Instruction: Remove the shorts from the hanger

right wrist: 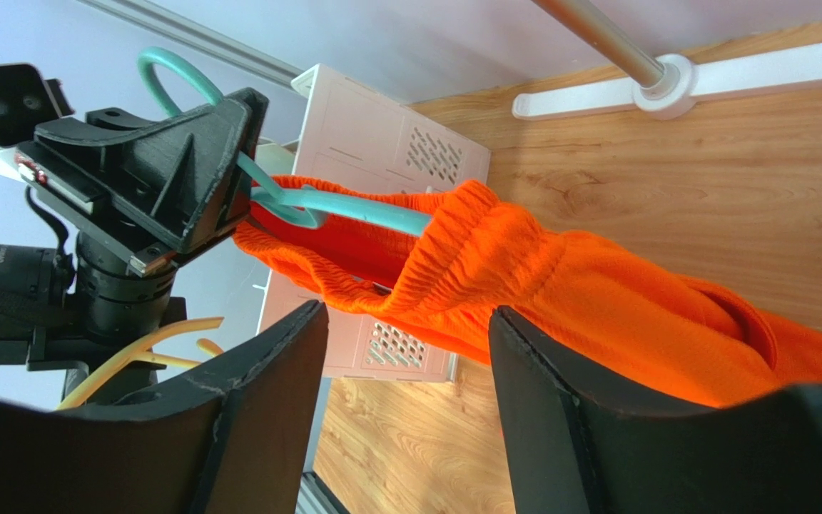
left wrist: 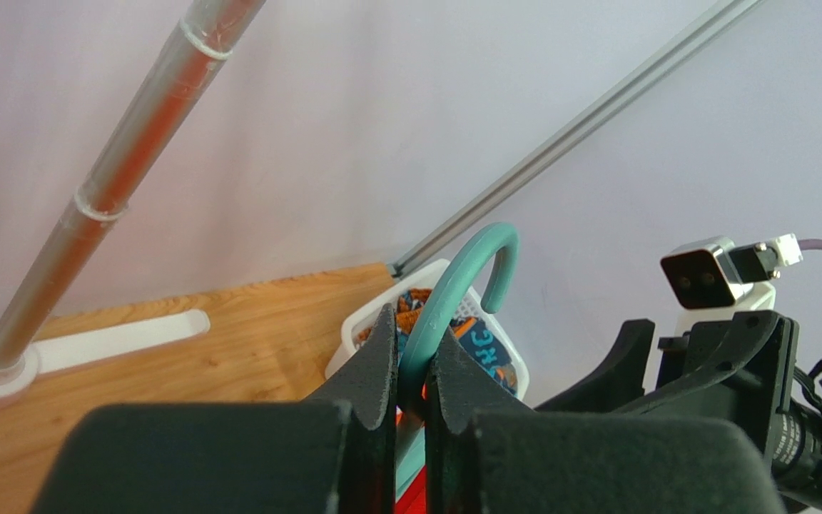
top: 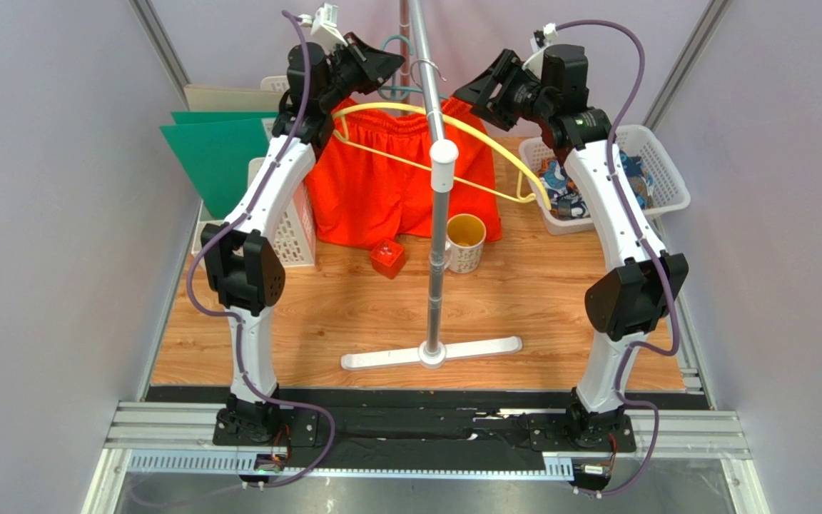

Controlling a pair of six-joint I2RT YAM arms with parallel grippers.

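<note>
The plain orange shorts (top: 383, 187) hang by the waistband on a teal hanger (right wrist: 362, 211), held up behind the stand pole. My left gripper (left wrist: 413, 327) is shut on the neck of the teal hanger's hook (left wrist: 469, 268); it also shows in the top view (top: 378, 70) and the right wrist view (right wrist: 228, 177). My right gripper (top: 482, 91) is open and empty, close to the right of the shorts' waistband (right wrist: 458, 241), with its jaws (right wrist: 407, 313) apart and just short of the cloth. The printed shorts (top: 568, 193) lie in the right basket, also seen in the left wrist view (left wrist: 482, 348).
A metal stand pole (top: 442, 214) with a white foot (top: 431, 352) rises in the middle. A yellow hanger (top: 490, 145) hangs by it. A yellow cup (top: 466, 244) and a red cube (top: 387, 258) sit under the shorts. There are white baskets at left (top: 295, 230) and right (top: 664, 161), and green folders (top: 217, 150).
</note>
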